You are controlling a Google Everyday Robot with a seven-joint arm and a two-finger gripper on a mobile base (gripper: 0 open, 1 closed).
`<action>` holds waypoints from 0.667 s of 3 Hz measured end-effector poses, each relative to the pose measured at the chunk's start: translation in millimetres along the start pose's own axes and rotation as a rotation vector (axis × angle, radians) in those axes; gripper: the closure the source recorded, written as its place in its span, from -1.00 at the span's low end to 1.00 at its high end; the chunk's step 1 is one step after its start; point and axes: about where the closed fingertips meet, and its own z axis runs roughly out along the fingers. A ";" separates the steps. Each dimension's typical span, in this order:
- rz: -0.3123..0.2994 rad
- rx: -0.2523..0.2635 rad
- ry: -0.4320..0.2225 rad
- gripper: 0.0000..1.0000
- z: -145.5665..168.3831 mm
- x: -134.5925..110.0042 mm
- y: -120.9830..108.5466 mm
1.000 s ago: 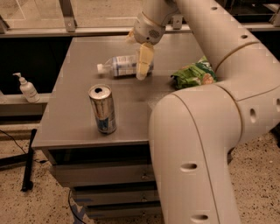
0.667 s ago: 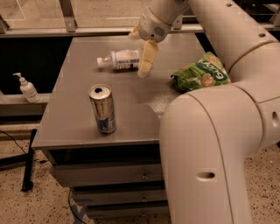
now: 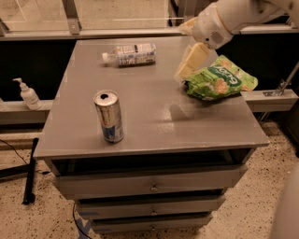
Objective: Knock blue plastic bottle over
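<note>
White arm (image 3: 247, 9) enters from the top right corner, forearm running right to left and slightly downward. It ends in the wrist (image 3: 212, 29), a rounded white block with small dots on its face. Pale yellow claw (image 3: 190, 60) hangs off the wrist, angled down and left, above the far right part of the counter (image 3: 154, 93), not touching it. Another white body section (image 3: 286, 212) shows at the near right edge, cropped.
</note>
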 end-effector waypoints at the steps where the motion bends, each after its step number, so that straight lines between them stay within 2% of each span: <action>1: 0.080 0.126 -0.083 -1.00 -33.3 21.7 20.3; 2: 0.153 0.229 -0.094 -1.00 -45.2 54.2 16.6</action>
